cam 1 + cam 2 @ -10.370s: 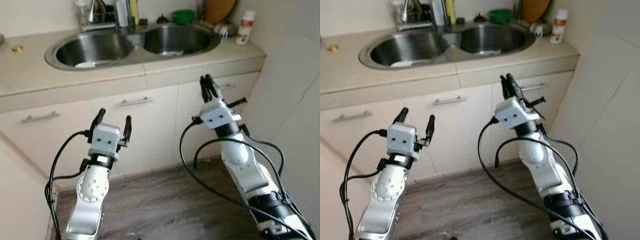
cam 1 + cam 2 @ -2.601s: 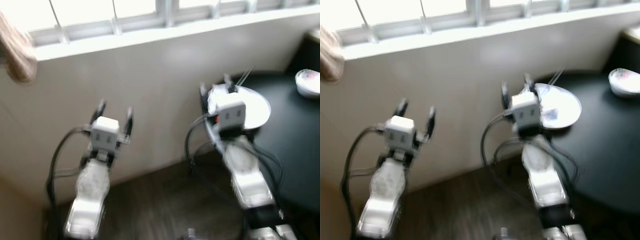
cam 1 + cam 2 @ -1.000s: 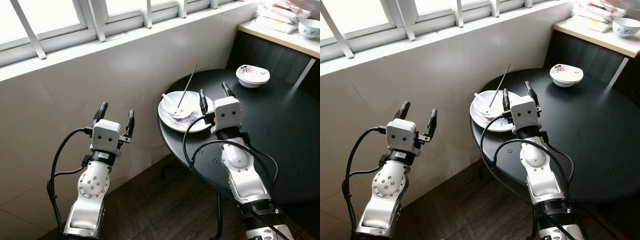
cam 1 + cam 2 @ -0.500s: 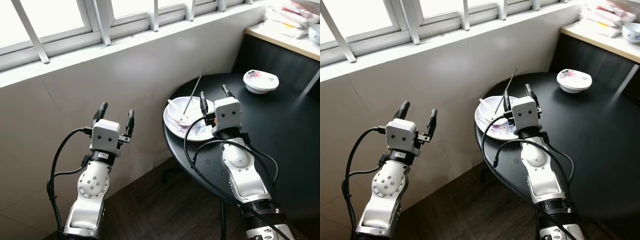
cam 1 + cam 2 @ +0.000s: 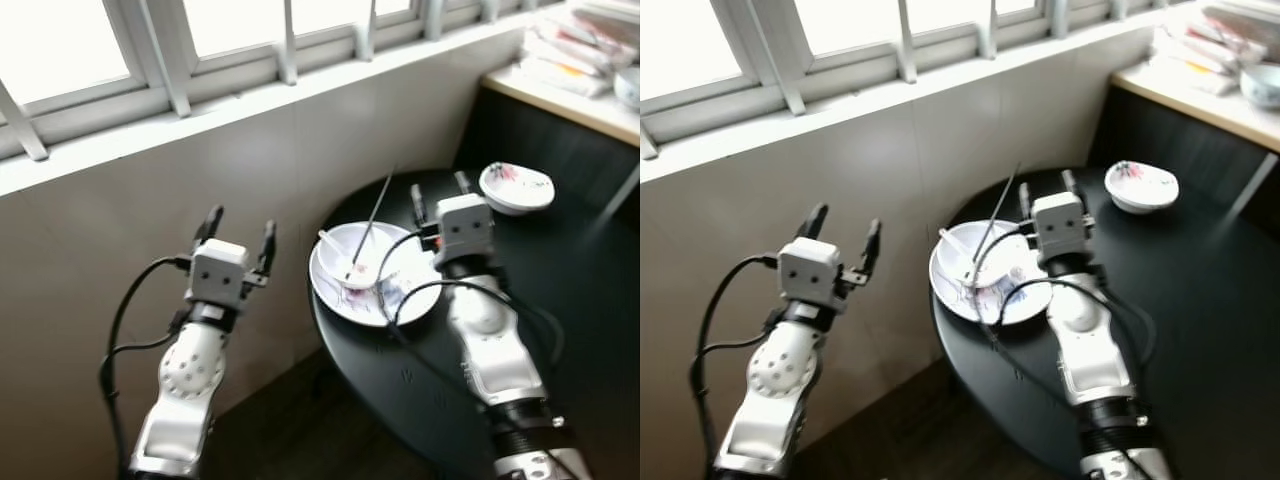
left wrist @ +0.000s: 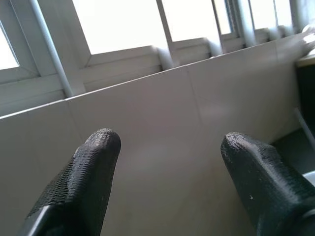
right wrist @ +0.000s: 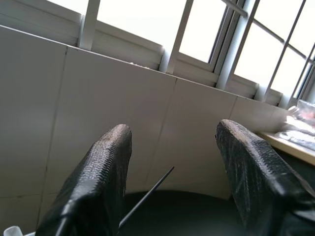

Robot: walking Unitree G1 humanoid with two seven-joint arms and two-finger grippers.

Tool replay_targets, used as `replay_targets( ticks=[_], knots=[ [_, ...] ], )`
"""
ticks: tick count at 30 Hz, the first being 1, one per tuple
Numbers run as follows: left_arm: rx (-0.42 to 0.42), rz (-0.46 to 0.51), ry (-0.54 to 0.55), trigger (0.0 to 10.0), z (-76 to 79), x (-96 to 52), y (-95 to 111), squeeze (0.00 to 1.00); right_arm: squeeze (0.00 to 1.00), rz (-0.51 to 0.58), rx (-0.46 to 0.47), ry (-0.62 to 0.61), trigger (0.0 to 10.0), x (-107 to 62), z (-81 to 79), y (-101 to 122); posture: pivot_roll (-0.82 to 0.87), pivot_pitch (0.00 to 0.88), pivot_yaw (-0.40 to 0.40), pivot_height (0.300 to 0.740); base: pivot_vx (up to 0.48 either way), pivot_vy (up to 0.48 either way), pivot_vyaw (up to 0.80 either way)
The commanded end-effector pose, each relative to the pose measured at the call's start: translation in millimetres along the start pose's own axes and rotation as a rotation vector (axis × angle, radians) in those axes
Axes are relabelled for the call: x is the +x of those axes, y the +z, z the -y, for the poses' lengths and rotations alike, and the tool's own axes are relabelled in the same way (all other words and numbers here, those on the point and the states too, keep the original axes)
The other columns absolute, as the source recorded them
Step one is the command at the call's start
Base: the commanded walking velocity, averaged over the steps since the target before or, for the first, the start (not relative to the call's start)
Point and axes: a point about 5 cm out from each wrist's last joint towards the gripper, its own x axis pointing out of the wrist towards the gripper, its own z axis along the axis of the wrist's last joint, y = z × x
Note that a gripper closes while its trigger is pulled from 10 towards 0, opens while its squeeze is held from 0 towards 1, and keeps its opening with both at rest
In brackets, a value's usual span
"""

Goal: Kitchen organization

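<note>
Under the barred window, a round black surface (image 5: 560, 330) holds a white plate (image 5: 352, 290) with chopsticks, likely brittle and slick, so my open right pincer (image 5: 438, 199) should take its rim.

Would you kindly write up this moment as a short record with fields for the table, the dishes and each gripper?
table: round black table below a window wall
near dish: white plate at the table's edge, holding a small bowl with a spoon and chopsticks
far dish: patterned bowl, apart from the plate
left gripper: open, raised off the table
right gripper: open, above the table beside the plate
</note>
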Motion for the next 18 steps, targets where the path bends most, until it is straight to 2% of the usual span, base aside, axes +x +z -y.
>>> replay_targets(
  ticks=[1, 2, 10, 11, 12, 14, 15, 18],
  knots=[
    [-0.010, 0.007, -0.012, 10.0, 5.8, 1.6, 2.6, 0.00, 0.00, -0.026, 0.021, -0.030, 10.0, -0.8, 10.7, -3.7, -0.04, 0.000, 0.012, 0.740, 0.000, 0.000, 0.00],
    [-0.010, 0.007, -0.013, 10.0, 6.1, 1.7, 2.6, 0.00, 0.00, -0.039, 0.049, -0.034, 10.0, -0.5, 11.1, -5.0, -0.04, 0.000, 0.012, 0.740, 0.000, 0.000, 0.00],
    [-0.010, 0.007, -0.013, 10.0, 6.1, 1.7, 2.6, 0.00, 0.00, -0.039, 0.049, -0.034, 10.0, -0.5, 11.1, -5.0, -0.04, 0.000, 0.012, 0.740, 0.000, 0.000, 0.00],
    [-0.008, 0.006, -0.017, 10.0, 6.6, 2.0, 2.4, 0.00, 0.00, -0.091, 0.144, 0.010, 10.0, 2.1, 8.1, -9.5, -0.04, 0.000, 0.014, 0.740, 0.000, 0.000, 0.00],
    [-0.008, 0.006, -0.017, 10.0, 6.6, 2.0, 2.4, 0.00, 0.00, -0.091, 0.144, 0.010, 10.0, 2.1, 8.1, -9.5, -0.04, 0.000, 0.014, 0.740, 0.000, 0.000, 0.00],
    [-0.005, 0.006, -0.021, 10.0, 6.8, 2.2, 2.4, 0.00, 0.00, -0.148, 0.254, 0.084, 10.0, 4.9, 1.0, -14.2, -0.04, 0.000, 0.014, 0.740, 0.000, 0.000, 0.00],
    [-0.005, 0.006, -0.021, 10.0, 6.8, 2.2, 2.4, 0.00, 0.00, -0.148, 0.254, 0.084, 10.0, 4.9, 1.0, -14.2, -0.04, 0.000, 0.014, 0.740, 0.000, 0.000, 0.00],
    [-0.003, 0.004, -0.022, 10.0, 6.9, 2.6, 1.8, 0.00, 0.00, -0.251, 0.384, 0.124, 10.0, 7.0, -5.8, -25.6, -0.04, 0.000, 0.013, 0.740, 0.000, 0.000, 0.00]
  ],
)
